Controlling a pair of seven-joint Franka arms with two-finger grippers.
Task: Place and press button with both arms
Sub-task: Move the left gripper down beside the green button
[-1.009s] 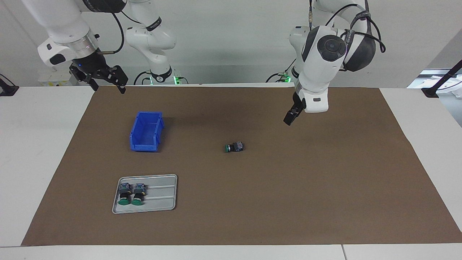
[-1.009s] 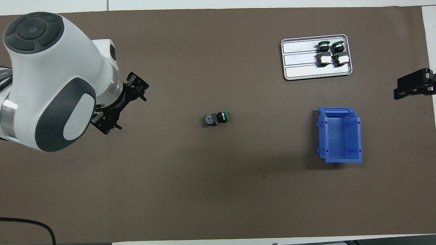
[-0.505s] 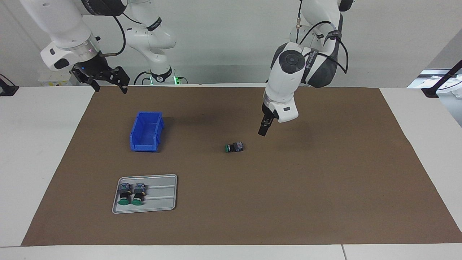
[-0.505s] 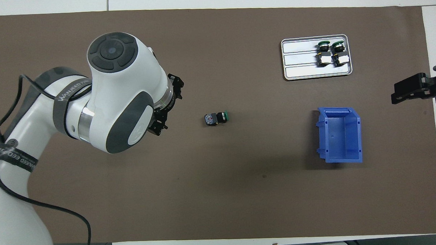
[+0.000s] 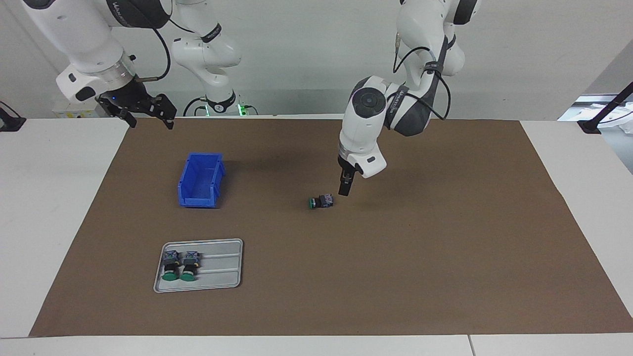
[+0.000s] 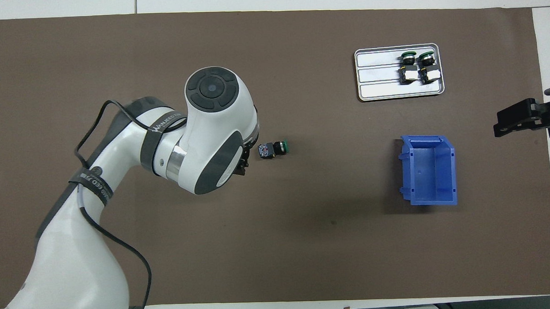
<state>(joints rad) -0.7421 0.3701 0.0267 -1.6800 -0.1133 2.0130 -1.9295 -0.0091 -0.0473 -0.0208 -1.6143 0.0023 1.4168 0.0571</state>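
Both arms have smooth white shells with dark grey patches at the joints. The left arm [image 5: 368, 116] has a round dark cap with ring pattern on its wrist joint, and black straps with white letters hold a thin black cable along it. The right arm [image 5: 94, 54] has a shiny metal ring just above its black gripper [image 5: 143, 111], and a black cable there.
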